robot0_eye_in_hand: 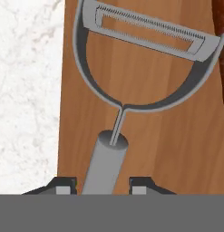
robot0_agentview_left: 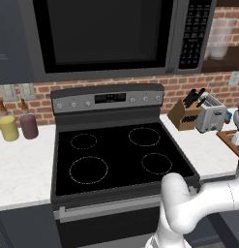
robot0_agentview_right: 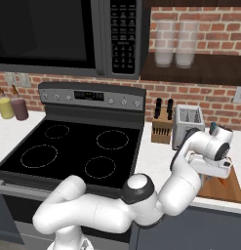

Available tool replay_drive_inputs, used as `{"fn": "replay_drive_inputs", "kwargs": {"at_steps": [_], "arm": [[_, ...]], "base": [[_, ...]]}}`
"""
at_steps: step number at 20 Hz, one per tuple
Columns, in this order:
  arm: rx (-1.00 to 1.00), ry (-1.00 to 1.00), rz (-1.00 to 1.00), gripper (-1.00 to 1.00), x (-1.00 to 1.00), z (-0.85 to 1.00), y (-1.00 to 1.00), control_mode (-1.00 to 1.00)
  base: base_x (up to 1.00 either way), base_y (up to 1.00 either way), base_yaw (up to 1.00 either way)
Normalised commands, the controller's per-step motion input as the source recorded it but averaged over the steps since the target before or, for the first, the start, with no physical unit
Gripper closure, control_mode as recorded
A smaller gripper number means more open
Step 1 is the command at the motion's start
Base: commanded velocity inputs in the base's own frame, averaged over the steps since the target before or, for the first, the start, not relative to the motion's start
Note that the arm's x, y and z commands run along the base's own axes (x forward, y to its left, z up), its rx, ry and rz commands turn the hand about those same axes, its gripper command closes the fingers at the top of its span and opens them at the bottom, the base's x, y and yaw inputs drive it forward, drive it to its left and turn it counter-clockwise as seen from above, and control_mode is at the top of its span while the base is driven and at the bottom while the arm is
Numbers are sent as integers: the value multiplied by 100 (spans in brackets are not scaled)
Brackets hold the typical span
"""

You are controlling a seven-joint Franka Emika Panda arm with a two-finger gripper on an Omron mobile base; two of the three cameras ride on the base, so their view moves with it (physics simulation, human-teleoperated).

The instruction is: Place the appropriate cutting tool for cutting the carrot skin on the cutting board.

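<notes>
The cutting board (robot0_eye_in_hand: 145,136) lies on the white counter (robot0_eye_in_hand: 22,90) right of the stove (robot0_agentview_right: 73,146), past the knife block (robot0_agentview_right: 162,128) and toaster (robot0_agentview_right: 188,124). In the right base view the arm's wrist hangs over it, and a bit of the carrot (robot0_agentview_right: 224,182) peeks out from under the hand.

In the hand view the peeler (robot0_eye_in_hand: 131,68) hangs over the board, and its grey handle runs down between the fingertips (robot0_eye_in_hand: 63,185) of the gripper (robot0_eye_in_hand: 103,186). The fingers stand a little apart on either side of the handle; whether they actually pinch it cannot be told, since the contact is cut off at the bottom.

Risks, by judgement: the handle sits near the board's left edge, so if it is let go from a height the peeler could bounce or roll onto the counter. The round handle may also twist in a loose hold, and the blade could land on the carrot and knock it.

Whether the peeler touches the wood or floats above it is hard to make out. Most of the carrot is hidden by the hand, and the board's far end is cut off.
</notes>
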Motion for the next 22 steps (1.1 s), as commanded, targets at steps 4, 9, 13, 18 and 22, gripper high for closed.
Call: {"fn": "replay_drive_inputs", "kwargs": {"at_steps": [4,9,13,18,22], "arm": [[-1,-1,0,-100,-21,9,-2,-100],[-2,-1,-9,-100,-39,29,17,-100],[-8,-12,-6,-100,-81,43,55,-100],[-14,-12,0,-100,-75,42,97,-100],[-6,0,-2,-100,-96,6,100,-100]], "base": [[0,0,0],[0,0,0],[0,0,0],[0,0,0],[0,0,0]]}}
